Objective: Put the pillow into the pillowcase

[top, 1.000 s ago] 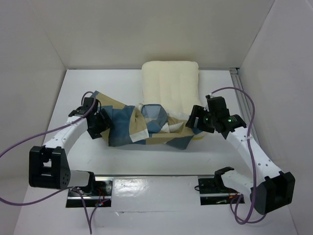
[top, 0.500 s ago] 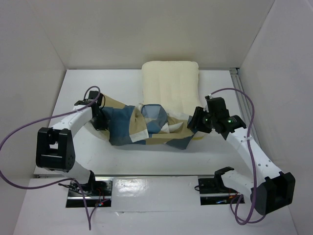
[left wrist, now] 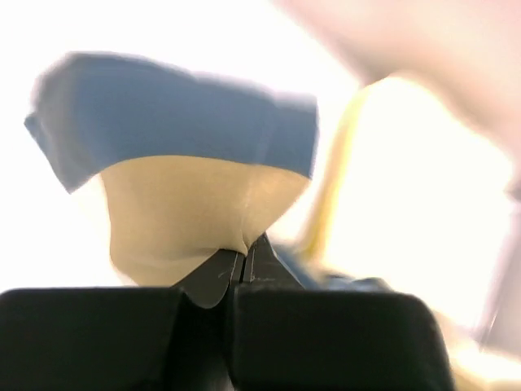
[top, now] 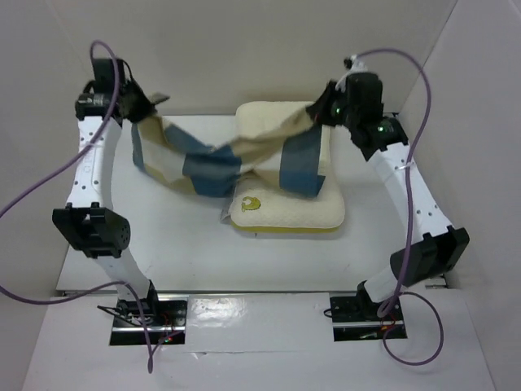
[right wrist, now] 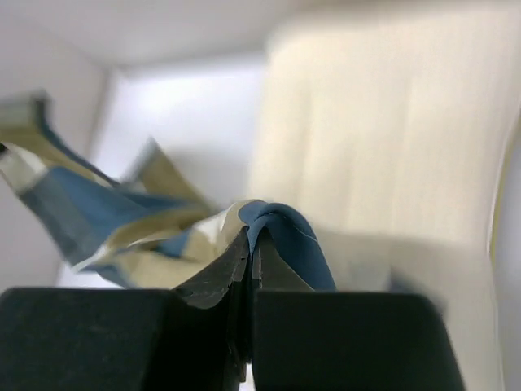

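the pillowcase (top: 213, 163) is being held aloft over the pillow (top: 285, 213), clamped at opposite ends by the left gripper (top: 138, 110) and the right gripper (top: 320, 114).

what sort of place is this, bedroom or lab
Most likely a robotics lab test cell, not a home: plain white walls box in a white table, and two cabled robot arms bolted at its near edge hold a checked pillowcase over a pillow.

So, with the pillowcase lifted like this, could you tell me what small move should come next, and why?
The left gripper and right gripper each pinch the pillowcase, which sags bunched over the pillow, its opening not visibly spread; I would probably ease them apart.
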You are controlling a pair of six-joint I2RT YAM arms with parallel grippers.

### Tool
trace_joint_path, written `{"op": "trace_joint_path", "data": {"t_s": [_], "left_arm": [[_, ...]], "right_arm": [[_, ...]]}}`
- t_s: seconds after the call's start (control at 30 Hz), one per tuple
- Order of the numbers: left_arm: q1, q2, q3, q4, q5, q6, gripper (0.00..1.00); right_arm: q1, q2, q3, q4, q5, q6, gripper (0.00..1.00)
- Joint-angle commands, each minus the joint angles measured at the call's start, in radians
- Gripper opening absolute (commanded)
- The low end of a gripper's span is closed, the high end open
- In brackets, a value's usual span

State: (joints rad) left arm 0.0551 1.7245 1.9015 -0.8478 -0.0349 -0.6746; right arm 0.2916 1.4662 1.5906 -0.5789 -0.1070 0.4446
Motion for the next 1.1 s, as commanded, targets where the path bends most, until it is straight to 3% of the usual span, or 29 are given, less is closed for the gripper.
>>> {"op": "trace_joint_path", "data": {"t_s": [0.0,0.03,0.07,0.13,0.2,0.3,0.43,0.47,0.57,0.63,0.67,0.7,0.73,0.77,0.83,0.9,1.07], "left_arm": [[0.044,0.079,0.334,-0.037,0.155,0.067,0.00],[0.089,0.122,0.501,-0.037,0.199,0.054,0.00],[0.115,0.132,0.555,-0.037,0.240,0.038,0.00],[0.202,0.103,0.550,0.069,0.379,-0.008,0.00],[0.262,0.055,0.443,0.172,0.516,-0.092,0.00],[0.313,-0.009,0.250,0.253,0.552,-0.111,0.00],[0.365,-0.126,-0.020,0.265,0.486,-0.089,0.00],[0.376,-0.156,-0.147,0.274,0.456,-0.089,0.00],[0.396,-0.265,-0.357,0.285,0.321,-0.065,0.00],[0.407,-0.302,-0.442,0.285,0.303,-0.080,0.00],[0.407,-0.327,-0.513,0.295,0.314,-0.080,0.09],[0.397,-0.327,-0.538,0.306,0.326,-0.060,0.25],[0.385,-0.327,-0.551,0.317,0.335,-0.043,0.60],[0.352,-0.306,-0.552,0.293,0.320,-0.014,0.75],[0.315,-0.275,-0.533,0.251,0.308,-0.005,0.87],[0.249,-0.250,-0.522,0.230,0.274,0.012,0.87],[0.027,-0.238,-0.548,0.230,0.221,0.046,0.84]], "right_arm": [[-0.044,0.026,0.261,0.241,0.014,-0.046,0.00],[-0.045,0.026,0.310,0.282,-0.017,-0.046,0.00],[-0.054,0.026,0.310,0.324,-0.028,-0.046,0.00],[-0.054,-0.006,0.299,0.424,-0.049,-0.046,0.00],[-0.054,-0.055,0.232,0.451,-0.068,-0.046,0.00],[-0.054,-0.133,0.056,0.476,-0.091,-0.058,0.00],[-0.054,-0.242,-0.261,0.531,-0.244,-0.041,0.00],[-0.043,-0.286,-0.399,0.543,-0.317,-0.014,0.00],[0.027,-0.375,-0.654,0.594,-0.393,0.023,0.00],[0.111,-0.403,-0.746,0.578,-0.393,0.032,0.00],[0.139,-0.403,-0.779,0.550,-0.393,0.032,0.00],[0.188,-0.412,-0.796,0.504,-0.357,-0.001,0.03],[0.208,-0.402,-0.796,0.381,-0.324,-0.020,0.17],[0.222,-0.391,-0.772,0.311,-0.225,-0.053,0.61],[0.231,-0.374,-0.735,0.124,-0.085,-0.053,0.76],[0.231,-0.374,-0.681,0.045,0.115,-0.035,0.85],[0.126,-0.380,-0.584,-0.100,0.314,0.042,0.90]]}}
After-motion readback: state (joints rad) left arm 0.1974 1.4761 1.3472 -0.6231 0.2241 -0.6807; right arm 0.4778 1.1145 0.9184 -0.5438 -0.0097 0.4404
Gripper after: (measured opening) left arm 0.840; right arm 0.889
